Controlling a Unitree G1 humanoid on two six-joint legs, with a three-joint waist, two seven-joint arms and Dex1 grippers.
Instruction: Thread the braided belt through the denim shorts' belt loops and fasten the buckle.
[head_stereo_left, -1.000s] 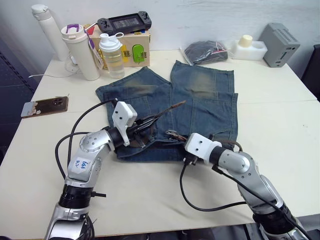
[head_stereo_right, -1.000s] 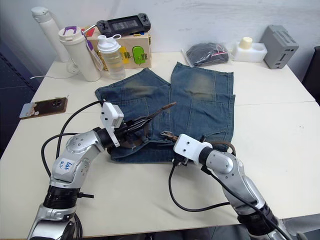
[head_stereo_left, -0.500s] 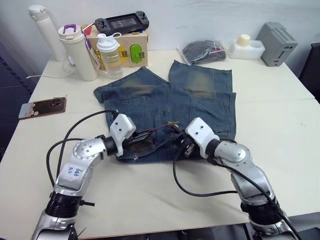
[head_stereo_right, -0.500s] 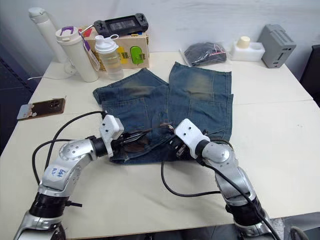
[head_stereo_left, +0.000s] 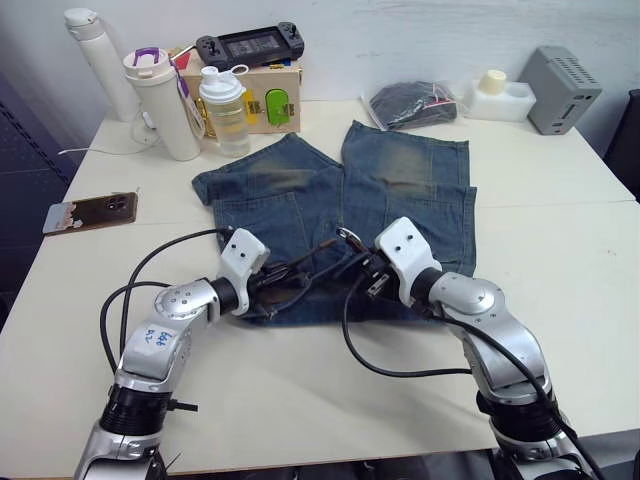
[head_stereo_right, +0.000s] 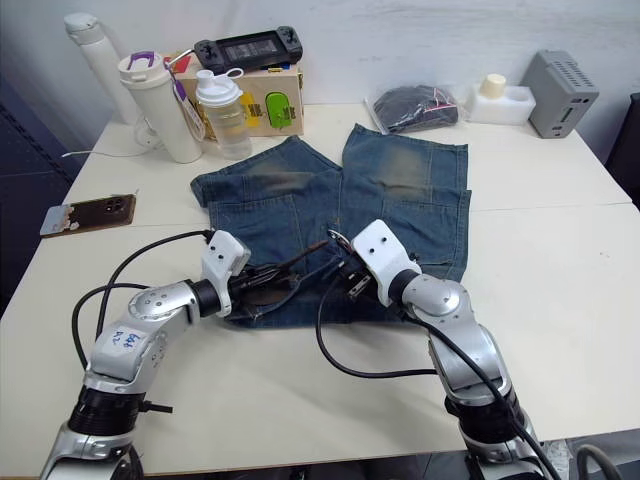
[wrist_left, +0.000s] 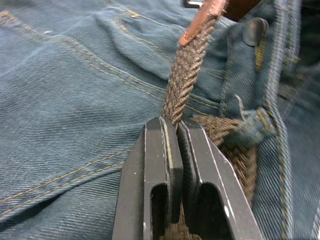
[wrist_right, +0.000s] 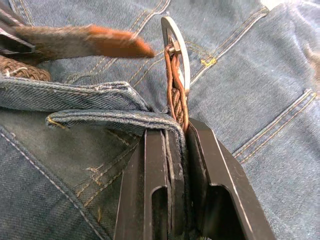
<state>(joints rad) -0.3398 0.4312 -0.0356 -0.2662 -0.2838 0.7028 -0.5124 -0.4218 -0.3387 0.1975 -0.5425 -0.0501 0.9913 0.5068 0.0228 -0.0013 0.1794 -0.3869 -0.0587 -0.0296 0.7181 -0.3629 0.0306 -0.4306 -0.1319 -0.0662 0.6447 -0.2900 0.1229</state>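
The denim shorts lie flat mid-table, waistband toward me. The braided belt runs under a belt loop at the waistband. My left gripper is shut on the belt a little behind its leather tip. My right gripper is shut on the belt's other end, just behind the silver buckle, which stands upright above the denim. The tip points toward the buckle with a small gap between them, over the fly, near the shorts' metal button.
A phone lies at the left edge. Bottles, a wooden box with a game console on top, a dark bundle in a plastic bag, a white container and a grey box line the far side.
My right gripper has carried the buckle end up and toward the far side. My left gripper has lowered the belt tip, so the two ends now almost meet.
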